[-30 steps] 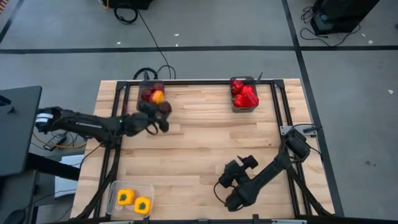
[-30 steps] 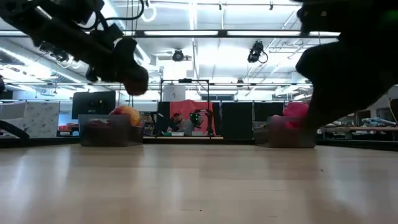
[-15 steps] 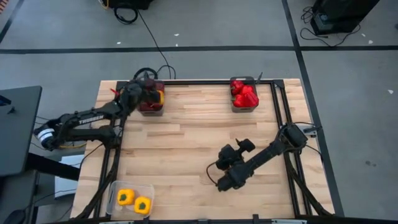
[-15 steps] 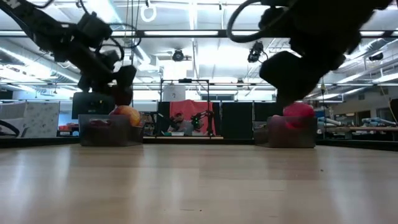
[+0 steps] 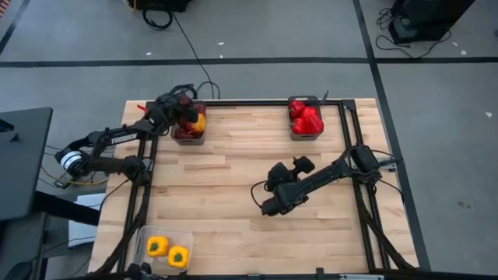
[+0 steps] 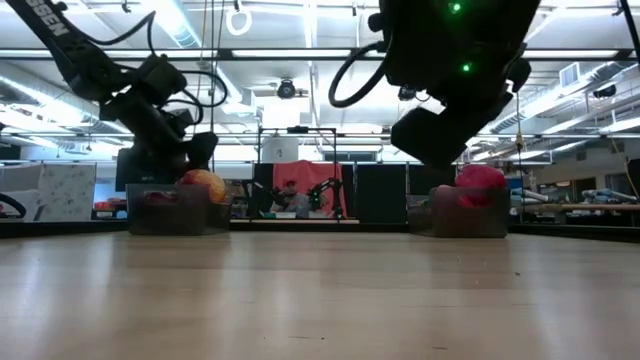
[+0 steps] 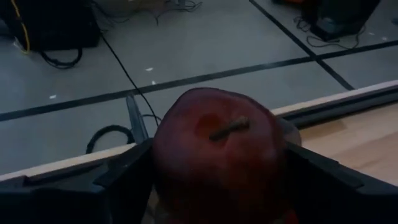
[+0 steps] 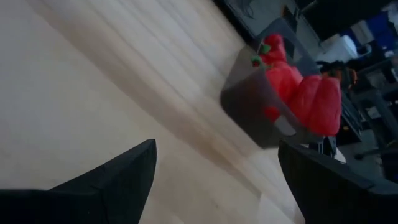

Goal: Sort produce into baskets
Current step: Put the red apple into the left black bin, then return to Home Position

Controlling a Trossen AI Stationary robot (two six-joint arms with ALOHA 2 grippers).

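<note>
On the light wooden tabletop, framed by a black metal rail, three bins are set. A dark bin with apples stands at the far edge toward the left corner; a second dark bin, filled with red peppers, stands at the far edge toward the right corner; a clear shallow bin with two yellow peppers sits at the near left corner. The left gripper is held over the apple bin, its fingers spread wide with a dark maroon apple between them, stem uppermost. The right gripper is poised above the bare middle of the tabletop, jaws wide apart and empty. Grey floor marked with dark tape lines surrounds the table. Beyond the far edge, a lit workshop with ceiling strip lights and benches is seen.
</note>
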